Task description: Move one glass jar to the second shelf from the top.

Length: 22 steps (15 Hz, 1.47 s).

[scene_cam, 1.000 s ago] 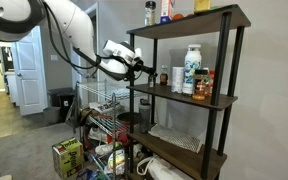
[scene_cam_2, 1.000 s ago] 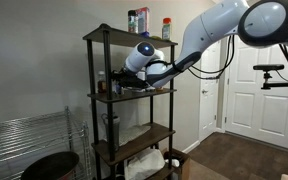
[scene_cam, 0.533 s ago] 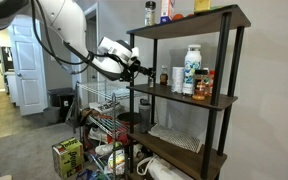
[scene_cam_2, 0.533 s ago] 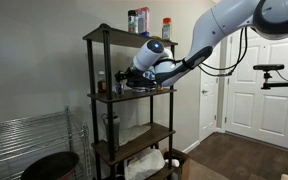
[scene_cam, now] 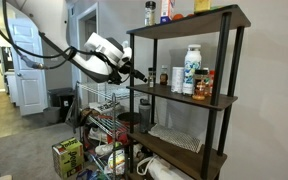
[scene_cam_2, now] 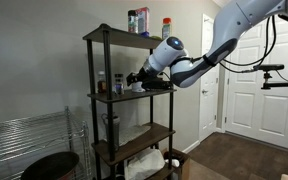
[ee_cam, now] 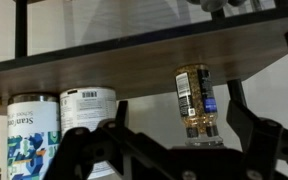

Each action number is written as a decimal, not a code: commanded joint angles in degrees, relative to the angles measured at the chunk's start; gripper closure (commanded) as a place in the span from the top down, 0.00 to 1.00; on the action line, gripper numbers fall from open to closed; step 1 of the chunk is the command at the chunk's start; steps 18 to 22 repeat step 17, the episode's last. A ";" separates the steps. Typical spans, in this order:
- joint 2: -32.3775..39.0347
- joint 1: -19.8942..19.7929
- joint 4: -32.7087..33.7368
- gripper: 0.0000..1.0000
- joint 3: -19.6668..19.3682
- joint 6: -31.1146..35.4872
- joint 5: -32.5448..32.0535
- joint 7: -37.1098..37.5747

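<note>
Now the end effector [scene_cam: 132,71] is right by the tall black-framed shelf unit [scene_cam: 234,120], with nothing in it.
A second ago it was right up by the shelf, and now it is still right there. Its fingers are spread wide and empty. The small, short, dark brown glass jar [scene_cam: 164,76] stands upright on the flat dark brown second shelf from the top [scene_cam: 152,91], near the open end and not far from the tall white plastic bottle [scene_cam: 192,69]. I think the jar has been set down and let go, so the job looks done.
</note>
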 commanded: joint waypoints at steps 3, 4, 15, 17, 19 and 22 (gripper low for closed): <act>-9.65 -0.45 -13.47 1.00 -0.78 1.16 0.30 -2.53; -10.95 -0.34 -15.45 1.00 -0.95 1.23 1.09 -3.41; -20.83 5.50 -28.29 1.00 -5.10 -2.57 19.77 -23.58; -21.90 6.52 -28.35 1.00 -5.82 -3.87 21.13 -25.16; -21.90 6.52 -28.35 1.00 -5.82 -3.87 21.13 -25.16; -21.90 6.52 -28.35 1.00 -5.82 -3.87 21.13 -25.16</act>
